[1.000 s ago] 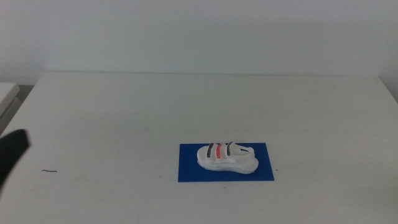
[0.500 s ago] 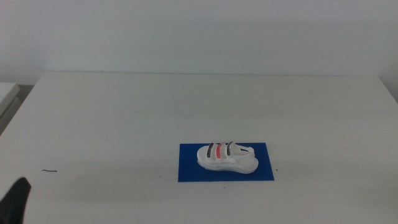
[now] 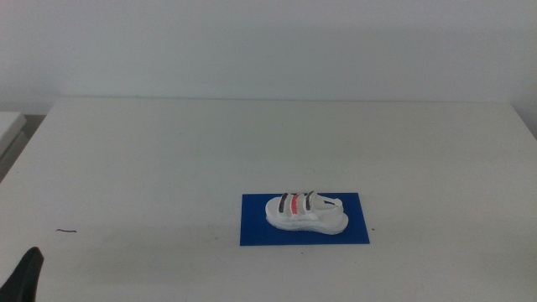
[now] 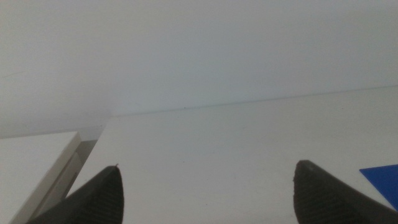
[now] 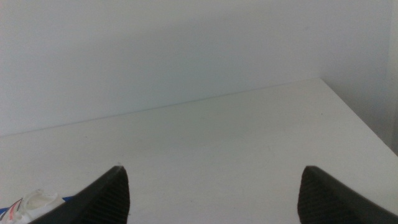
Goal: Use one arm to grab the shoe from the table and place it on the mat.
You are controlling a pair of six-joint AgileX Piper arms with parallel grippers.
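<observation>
The white sandal (image 3: 304, 213), with two dark grey straps and a red one between, lies on the blue mat (image 3: 256, 228) on the white table (image 3: 168, 143), right of centre. No gripper touches it. My left gripper (image 3: 25, 278) shows only as a dark tip at the bottom left corner, far from the shoe. In the left wrist view the left gripper (image 4: 208, 167) is open and empty, with a corner of the mat (image 4: 382, 180) beside one jaw. In the right wrist view the right gripper (image 5: 212, 169) is open and empty, with the shoe's end (image 5: 31, 205) at the picture's edge.
A small dark scratch mark (image 3: 67, 230) lies on the table's left part. A second white surface (image 3: 8, 126) stands beyond the table's left edge; it also shows in the left wrist view (image 4: 31, 162). A pale wall rises behind the table.
The left arm has drawn back down towards the bottom left corner of the middle view until only a tip shows. The shoe and mat have not moved.
</observation>
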